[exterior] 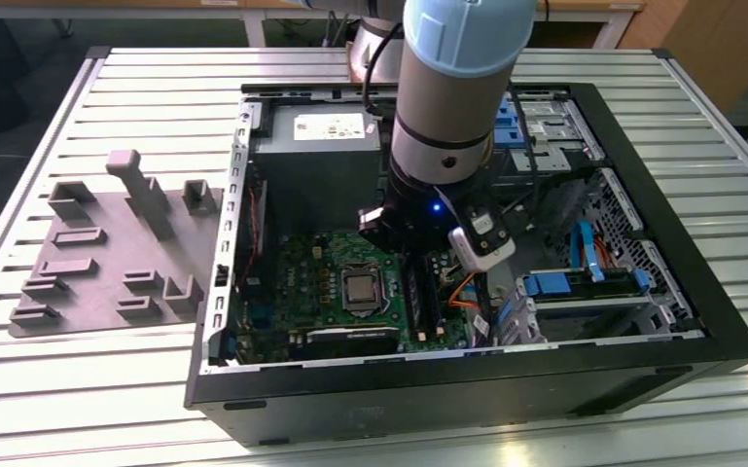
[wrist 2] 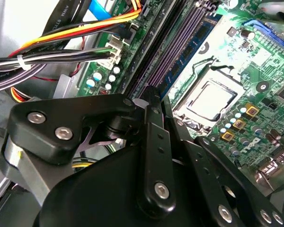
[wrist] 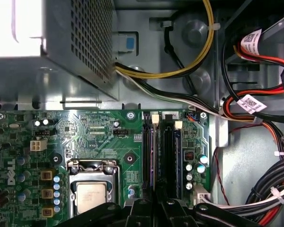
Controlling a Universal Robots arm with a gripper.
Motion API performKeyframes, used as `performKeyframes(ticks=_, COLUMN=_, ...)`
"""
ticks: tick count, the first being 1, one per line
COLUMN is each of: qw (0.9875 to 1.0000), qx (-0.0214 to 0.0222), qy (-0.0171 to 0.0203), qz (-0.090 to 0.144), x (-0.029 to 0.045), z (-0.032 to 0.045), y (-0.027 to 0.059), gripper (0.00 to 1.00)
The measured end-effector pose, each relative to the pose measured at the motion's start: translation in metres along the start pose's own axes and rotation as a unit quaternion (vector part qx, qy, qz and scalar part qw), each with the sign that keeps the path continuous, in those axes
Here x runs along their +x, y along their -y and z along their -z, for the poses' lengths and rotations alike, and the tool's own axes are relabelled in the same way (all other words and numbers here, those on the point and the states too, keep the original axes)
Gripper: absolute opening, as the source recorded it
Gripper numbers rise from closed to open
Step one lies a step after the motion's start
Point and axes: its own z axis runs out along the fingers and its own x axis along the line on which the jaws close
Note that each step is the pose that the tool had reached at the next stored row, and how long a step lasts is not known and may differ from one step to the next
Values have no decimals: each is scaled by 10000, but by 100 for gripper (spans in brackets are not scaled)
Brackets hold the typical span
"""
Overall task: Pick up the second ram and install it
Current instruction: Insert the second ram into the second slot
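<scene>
We see the hand (exterior: 415, 255) lowered inside the open computer case (exterior: 685, 362), directly over the motherboard's memory sockets (wrist: 157, 151) beside the processor socket (wrist: 91, 194). Its fingers (wrist 2: 150, 101) are drawn narrow on the second ram (wrist: 171, 158), which stands on edge in a socket. Grey fixture blocks (exterior: 108, 248) rest on the tabletop (exterior: 75, 389).

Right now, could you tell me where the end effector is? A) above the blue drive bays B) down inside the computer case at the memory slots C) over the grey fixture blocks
B: in the exterior view the end effector is inside the computer case, over the motherboard, by the memory slots.
</scene>
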Motion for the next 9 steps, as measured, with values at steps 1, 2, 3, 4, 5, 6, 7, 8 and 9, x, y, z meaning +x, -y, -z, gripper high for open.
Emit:
performKeyframes(ticks=1, qw=10000, qx=-7, qy=0, qz=-1, x=0, z=-2, y=0, gripper=14)
performKeyframes(ticks=2, qw=10000, qx=-11, qy=0, qz=-1, x=0, z=-3, y=0, gripper=14)
performKeyframes(ticks=3, qw=10000, qx=-14, qy=0, qz=-1, x=0, z=-5, y=0, gripper=14)
performKeyframes(ticks=4, qw=10000, qx=-14, qy=0, qz=0, x=0, z=-5, y=4, gripper=14)
performKeyframes(ticks=5, qw=10000, qx=-14, qy=0, qz=0, x=-1, z=-5, y=8, gripper=14)
performKeyframes(ticks=6, qw=10000, qx=-13, qy=0, qz=0, x=0, z=-4, y=12, gripper=14)
performKeyframes(ticks=7, qw=10000, qx=-13, qy=0, qz=-1, x=0, z=-4, y=13, gripper=14)
performKeyframes(ticks=8, qw=10000, qx=-14, qy=0, qz=-1, x=-1, z=-4, y=14, gripper=14)
performKeyframes(ticks=9, qw=10000, qx=-13, qy=0, qz=-1, x=-1, z=-3, y=15, gripper=14)
